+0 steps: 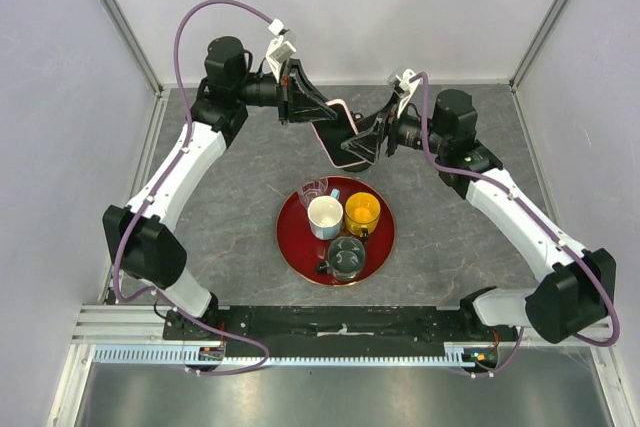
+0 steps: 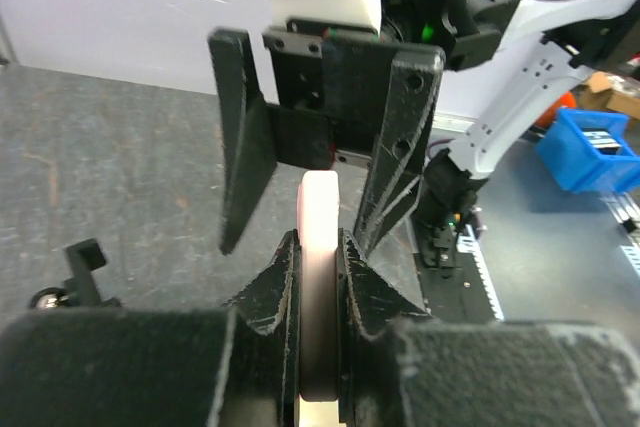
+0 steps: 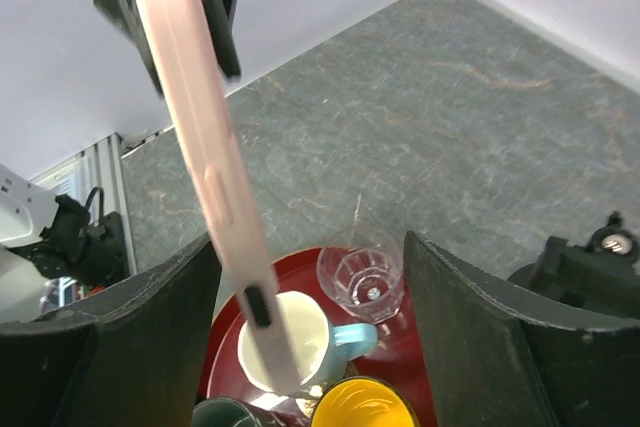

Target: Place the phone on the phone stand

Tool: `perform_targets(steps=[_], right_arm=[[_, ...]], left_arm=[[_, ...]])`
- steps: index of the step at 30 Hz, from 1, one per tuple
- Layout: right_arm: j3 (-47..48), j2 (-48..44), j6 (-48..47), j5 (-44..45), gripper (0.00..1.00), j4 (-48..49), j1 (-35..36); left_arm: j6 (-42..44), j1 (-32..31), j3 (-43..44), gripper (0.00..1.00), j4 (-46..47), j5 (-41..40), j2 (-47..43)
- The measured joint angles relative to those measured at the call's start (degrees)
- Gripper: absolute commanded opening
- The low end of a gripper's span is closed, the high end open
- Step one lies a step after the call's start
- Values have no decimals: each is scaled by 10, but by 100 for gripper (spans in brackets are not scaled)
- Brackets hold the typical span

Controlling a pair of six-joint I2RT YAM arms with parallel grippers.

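Nearest, below and short of both hands, a red tray [image 1: 290, 247] sat on the grey table [image 1: 230, 217]. It carried a white mug [image 1: 324, 215], a yellow cup [image 1: 362, 211], a clear glass [image 1: 312, 190] and a fourth, see-through cup [image 1: 347, 258].

Above the tray's far side the two hands met fingertip to fingertip. The left gripper [image 2: 320, 259] was clamped tight on the phone [image 2: 320, 209], its fingers [image 2: 285, 292] pressing the flat faces. The phone was off the table, tilted, and stuck out past the left fingertips with its pink case edge showing.

The phone's free end sat between the fingers of the right gripper [image 3: 312, 242]. Those fingers were spread wide, one on either side, and neither pressed on the phone as far as I could see.

The phone stand [image 3: 588, 262] sat low, just beyond the right hand on its far side. It was only partly in view, and the phone was not on it.
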Motion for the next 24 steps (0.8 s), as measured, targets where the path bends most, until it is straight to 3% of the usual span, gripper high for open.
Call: perform_targets(steps=[2,6,14,15,17,19,22,24], right_arm=[[16,-6,-16,8,77,-17,1],[37,-14,-18,-8,57,-19,1],[12,-8,54,-66,53,66,18],[8,-4,63,-70,43,78,22],[2,3,82,-77,35,105,27],[-2,10,97,-82,1,125,31],[-4,22,113,-84,0,154,32],[-10,23,117,-79,0,166,32]], left_arm=[[-8,-6,-4,2,0,9,-1],[-21,-7,-6,2,1,10,-6],[-94,-10,-10,2,57,7,-9],[-100,-10,-10,2,62,7,-9],[-110,-13,-10,2,69,5,-9],[-117,-16,-10,2,73,4,-9],[-129,-17,-10,19,73,-2,-9],[-133,-16,-10,51,70,-7,-9]])
